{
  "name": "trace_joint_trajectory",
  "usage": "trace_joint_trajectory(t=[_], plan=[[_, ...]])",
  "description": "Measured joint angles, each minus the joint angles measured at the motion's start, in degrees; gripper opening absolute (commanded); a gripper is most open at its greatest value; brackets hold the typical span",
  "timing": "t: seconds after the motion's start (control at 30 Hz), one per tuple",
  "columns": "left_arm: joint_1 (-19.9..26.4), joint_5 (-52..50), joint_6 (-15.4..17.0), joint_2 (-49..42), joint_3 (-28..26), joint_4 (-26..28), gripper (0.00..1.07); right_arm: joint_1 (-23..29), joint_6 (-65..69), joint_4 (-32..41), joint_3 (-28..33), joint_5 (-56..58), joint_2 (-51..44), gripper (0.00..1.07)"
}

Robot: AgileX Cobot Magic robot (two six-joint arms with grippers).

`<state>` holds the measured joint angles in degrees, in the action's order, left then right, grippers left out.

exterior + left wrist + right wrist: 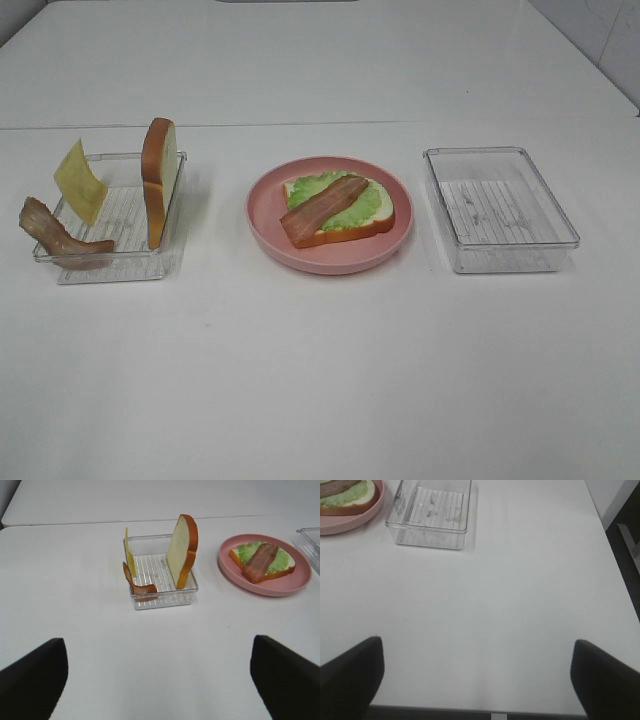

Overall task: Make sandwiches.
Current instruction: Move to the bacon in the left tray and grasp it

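A sandwich stack (338, 207) lies on the round pink plate (268, 228): one bread slice, green lettuce (366, 207) and a bacon strip (322, 209) on top. It also shows in the left wrist view (262, 562) and partly in the right wrist view (347, 495). The left clear tray (132, 262) holds a second bread slice (158, 180) standing on edge, a yellow cheese square (80, 181) and another bacon strip (60, 236). My left gripper (159, 675) is open and empty, well short of that tray (162, 600). My right gripper (479, 677) is open and empty over bare table.
An empty clear tray (498, 208) stands right of the plate; it also shows in the right wrist view (431, 517). The white table's right edge (615, 575) and near edge show in the right wrist view. Neither arm shows in the exterior high view.
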<state>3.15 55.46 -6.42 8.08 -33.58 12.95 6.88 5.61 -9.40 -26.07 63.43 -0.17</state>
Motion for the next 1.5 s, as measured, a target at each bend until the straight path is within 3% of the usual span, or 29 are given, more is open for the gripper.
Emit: trace_joint_trajectory(t=[0.3, 1.03, 1.5], plan=[[0.0, -7.7, 2.5, 19.4, -5.3, 0.0, 0.91, 0.0, 0.0, 0.0, 0.0, 0.0, 0.0, 0.99], [0.1, -7.6, 2.6, 60.7, -20.5, 0.1, 0.91, 0.0, 0.0, 0.0, 0.0, 0.0, 0.0, 0.99], [0.1, -10.7, 2.6, 81.8, -28.8, 0.1, 0.91, 0.0, 0.0, 0.0, 0.0, 0.0, 0.0, 0.99]])
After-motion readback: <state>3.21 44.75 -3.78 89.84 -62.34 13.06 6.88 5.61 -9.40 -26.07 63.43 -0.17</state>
